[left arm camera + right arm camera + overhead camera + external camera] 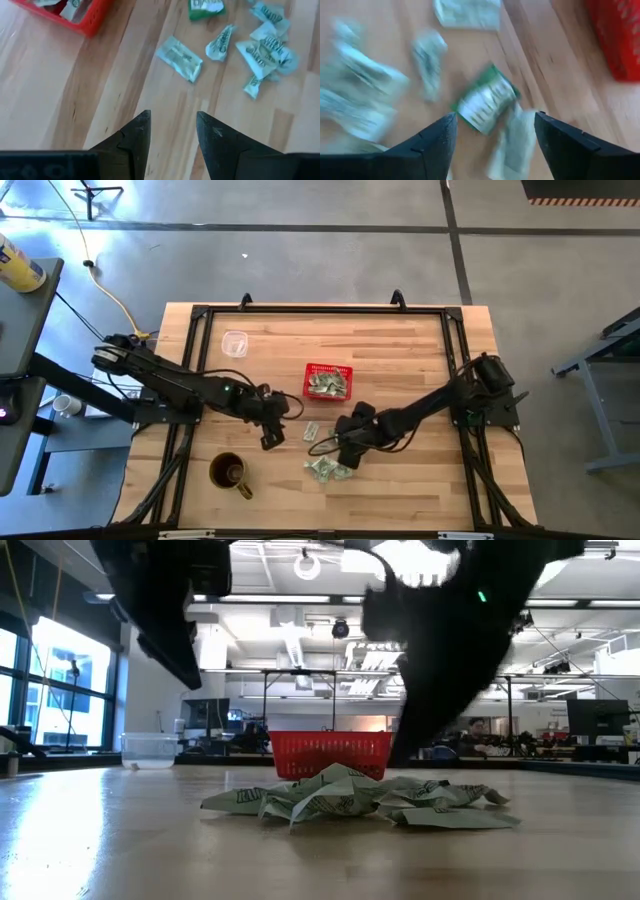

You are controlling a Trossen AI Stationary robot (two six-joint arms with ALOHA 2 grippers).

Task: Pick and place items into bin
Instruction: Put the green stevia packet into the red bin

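The right claw (492, 135), spread and empty, hung over a green packet (485, 105) (the red basket (328, 381) well beyond), so closing on it seemed next.

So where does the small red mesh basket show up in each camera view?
High view: table centre, small red mesh basket.
Low view: middle, behind the packet pile.
Left wrist view: upper left corner.
Right wrist view: upper right edge.
Shared landmark: pale green-and-white packets scattered beside it.

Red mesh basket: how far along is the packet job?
Done: the red mesh basket already holds several pale green-and-white packets. In hand: nothing; the right gripper stands open over a green packet, and the left gripper is open and empty. Left: the loose pile of packets on the wooden table.
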